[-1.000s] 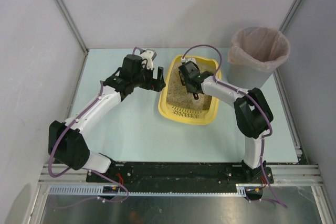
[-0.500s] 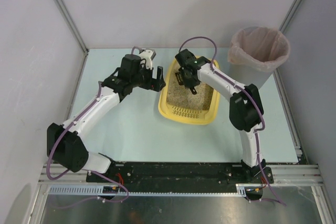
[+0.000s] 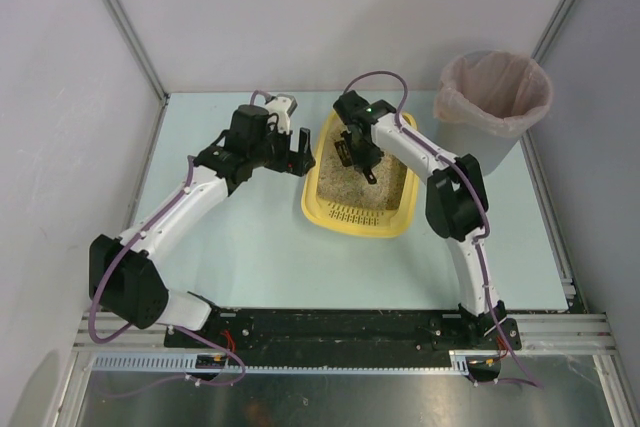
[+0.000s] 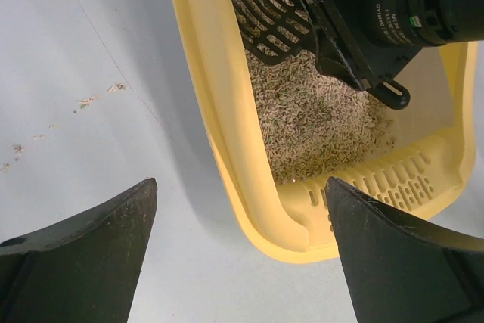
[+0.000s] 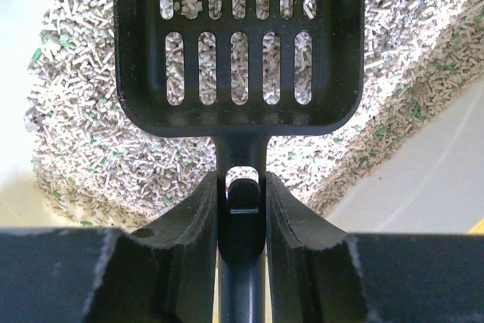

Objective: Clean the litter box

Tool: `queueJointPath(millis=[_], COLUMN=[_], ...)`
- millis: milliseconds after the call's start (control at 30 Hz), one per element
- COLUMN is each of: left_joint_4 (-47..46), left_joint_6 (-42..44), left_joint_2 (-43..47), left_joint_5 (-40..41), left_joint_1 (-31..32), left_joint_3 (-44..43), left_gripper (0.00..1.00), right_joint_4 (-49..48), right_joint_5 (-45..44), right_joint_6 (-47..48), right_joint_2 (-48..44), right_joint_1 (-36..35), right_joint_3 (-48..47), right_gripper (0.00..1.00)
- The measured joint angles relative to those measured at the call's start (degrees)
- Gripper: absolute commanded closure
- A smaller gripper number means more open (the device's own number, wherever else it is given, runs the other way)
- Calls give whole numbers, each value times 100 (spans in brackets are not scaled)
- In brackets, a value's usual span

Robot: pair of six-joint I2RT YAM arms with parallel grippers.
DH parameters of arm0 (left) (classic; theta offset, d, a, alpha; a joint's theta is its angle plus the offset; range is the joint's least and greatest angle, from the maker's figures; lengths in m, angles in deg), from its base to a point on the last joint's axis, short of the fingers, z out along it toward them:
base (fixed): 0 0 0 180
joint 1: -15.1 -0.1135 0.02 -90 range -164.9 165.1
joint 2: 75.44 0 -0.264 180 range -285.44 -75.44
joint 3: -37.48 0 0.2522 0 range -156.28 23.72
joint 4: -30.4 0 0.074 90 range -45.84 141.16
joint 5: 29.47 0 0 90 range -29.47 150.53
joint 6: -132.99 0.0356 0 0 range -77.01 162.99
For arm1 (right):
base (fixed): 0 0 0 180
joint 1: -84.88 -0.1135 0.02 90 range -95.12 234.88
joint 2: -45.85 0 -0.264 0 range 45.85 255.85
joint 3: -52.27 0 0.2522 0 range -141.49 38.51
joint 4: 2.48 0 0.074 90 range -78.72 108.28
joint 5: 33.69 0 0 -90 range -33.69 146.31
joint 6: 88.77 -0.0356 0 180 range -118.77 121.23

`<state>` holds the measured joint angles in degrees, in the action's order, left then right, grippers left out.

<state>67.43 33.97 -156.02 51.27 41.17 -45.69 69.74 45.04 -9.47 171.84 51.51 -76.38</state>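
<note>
The yellow litter box [image 3: 358, 217] lies mid-table with beige litter [image 3: 360, 182] in it, its slotted rim at the near end. My right gripper [image 3: 353, 147] is over the far left part of the box, shut on the handle of the black slotted scoop [image 5: 238, 120]. The scoop's blade lies low over the litter [image 5: 76, 126], with a few granules in it. My left gripper [image 3: 300, 152] is open and empty, just outside the box's left wall [image 4: 227, 111]. In the left wrist view the gripper [image 4: 240, 187] straddles that wall, and the scoop [image 4: 265, 13] shows beyond.
A grey round bin [image 3: 493, 97] with a pinkish liner stands at the back right, beside the box. A few spilled litter bits [image 4: 98, 100] lie on the table left of the box. Frame posts and walls close in the table.
My right arm has turned the scoop a little over the same part of the box. The left arm has not moved.
</note>
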Motion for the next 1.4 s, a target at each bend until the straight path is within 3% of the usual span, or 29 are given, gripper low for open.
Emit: queueJointPath(millis=[367,500,700,833,1133,1400], left_joint_4=[-2,-22,-72,-153,-343,-492], left_joint_6=[2,2,2,2,2,-4], left_joint_2=[0,2,44,120,315,330], left_joint_5=[2,0,2,-20,-151,-391], left_joint_1=[0,0,0,0,0,0], left_joint_3=[11,35,129,166,310,310], left_gripper=[3,3,4,4,4,4], right_joint_4=[-146,-761,-1637,-2251,-4059,-4776], right_joint_5=[-131,-525,-848,-1054,-1298,-1342], right_joint_6=[28,136,282,535,1438,1836], right_joint_2=[144,-372,-1941,-2968,-4334,-5038], right_joint_1=[-24,-166,-343,-398,-761,-850], right_joint_3=[-107,898,3018,3934,5508,6164], right_gripper=[100,100,100,100,100,100])
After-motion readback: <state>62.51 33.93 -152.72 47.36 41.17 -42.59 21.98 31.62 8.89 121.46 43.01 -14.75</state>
